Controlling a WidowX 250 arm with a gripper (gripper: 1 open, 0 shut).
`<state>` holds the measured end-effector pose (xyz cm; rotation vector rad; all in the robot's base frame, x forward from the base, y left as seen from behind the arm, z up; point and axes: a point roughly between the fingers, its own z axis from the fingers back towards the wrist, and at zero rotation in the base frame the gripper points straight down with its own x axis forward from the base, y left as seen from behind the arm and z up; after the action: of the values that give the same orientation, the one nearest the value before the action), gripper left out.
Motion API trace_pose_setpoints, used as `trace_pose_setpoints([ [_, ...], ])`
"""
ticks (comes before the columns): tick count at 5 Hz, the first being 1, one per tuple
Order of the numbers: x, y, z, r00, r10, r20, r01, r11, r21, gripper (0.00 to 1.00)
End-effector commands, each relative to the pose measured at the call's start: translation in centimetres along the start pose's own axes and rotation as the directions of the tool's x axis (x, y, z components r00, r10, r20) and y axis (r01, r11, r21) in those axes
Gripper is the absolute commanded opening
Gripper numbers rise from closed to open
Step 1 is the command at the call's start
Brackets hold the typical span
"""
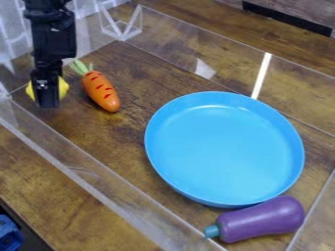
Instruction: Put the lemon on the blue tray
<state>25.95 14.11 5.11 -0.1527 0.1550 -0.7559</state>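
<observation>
My pincer [49, 95] points almost straight down at the far left of the wooden worktop [144, 93], its black fingers clenched on the lemon [39, 91], whose yellow shows on both sides of the tips. Whether the lemon touches the wood, I cannot tell. Just to the right of my pincer lies the carrot [100, 89], green top pointing away from the camera. Well off to the right and nearer the camera sits the blue tray [281, 132], nothing on it. Beyond the tray's near-right rim lies the purple eggplant [260, 220].
</observation>
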Motion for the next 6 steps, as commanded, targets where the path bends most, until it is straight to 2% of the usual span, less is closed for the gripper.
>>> trace_pose_setpoints([
  [1, 0.7, 0.2, 2.9, 0.996, -0.091, 0.009, 0.090, 0.992, 0.084, 0.00],
  [2, 0.7, 0.5, 3.0, 0.987, -0.160, -0.004, 0.160, 0.983, 0.087, 0.00],
  [4, 1.4, -0.1, 2.7, 0.956, -0.291, -0.035, 0.293, 0.952, 0.085, 0.00],
  [5, 1.6, 0.0, 4.3, 0.960, -0.278, -0.035, 0.280, 0.957, 0.078, 0.00],
  [6, 2.7, -1.2, 8.1, 0.966, -0.254, -0.052, 0.258, 0.962, 0.086, 0.00],
])
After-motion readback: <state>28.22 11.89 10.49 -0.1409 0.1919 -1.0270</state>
